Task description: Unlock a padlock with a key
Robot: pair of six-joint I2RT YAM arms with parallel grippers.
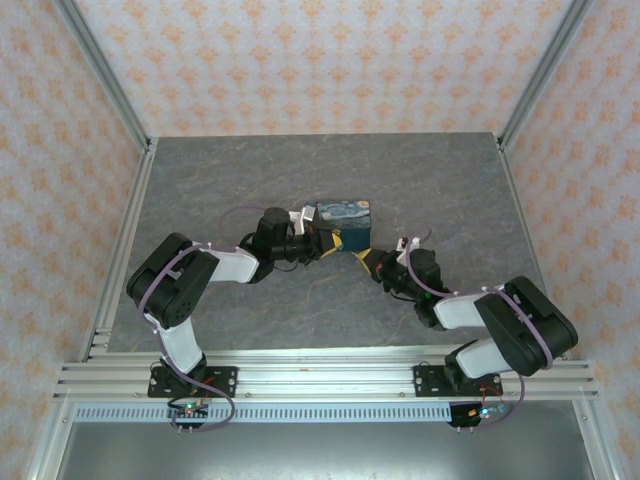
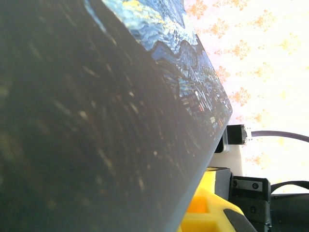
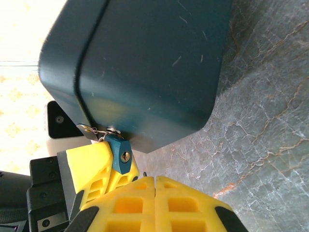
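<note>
We open wide on the desk (image 1: 200,190), a grey, marble-veined slab hemmed in by walls (image 1: 330,60) of orange-patterned paper and pale metal rails (image 1: 320,370). Both arms reach in toward the middle: the left arm (image 1: 180,285) sweeps in from the left, the right arm (image 1: 520,325) bends in from the right, and they meet at the box (image 1: 343,213). It is dark blue with a swirling painted top and sits on the desk near the centre. From the left wrist that box looms right against the lens, its dark side blurred, its painted face running off toward the wall. Now the grippers: the left gripper (image 1: 332,242) is at the box's near face. From the right wrist we see it clamped on the padlock (image 3: 120,153), one yellow finger (image 3: 89,162) flush against the lock's side. The right gripper (image 3: 154,184) sits just beside it, its two yellow fingers pressed tight together with only a thin seam between them. Whether anything thin is pinched in that seam, we cannot tell. And there is the padlock itself, tiny and blue, at the corner of the box where the lid line ends. It is tilted, its metal shackle (image 3: 113,129) up against the box and a small silvery loop (image 3: 88,129) just beside that. Smallest of all is the brass keyhole (image 3: 125,156), facing straight out at the right wrist camera.
</note>
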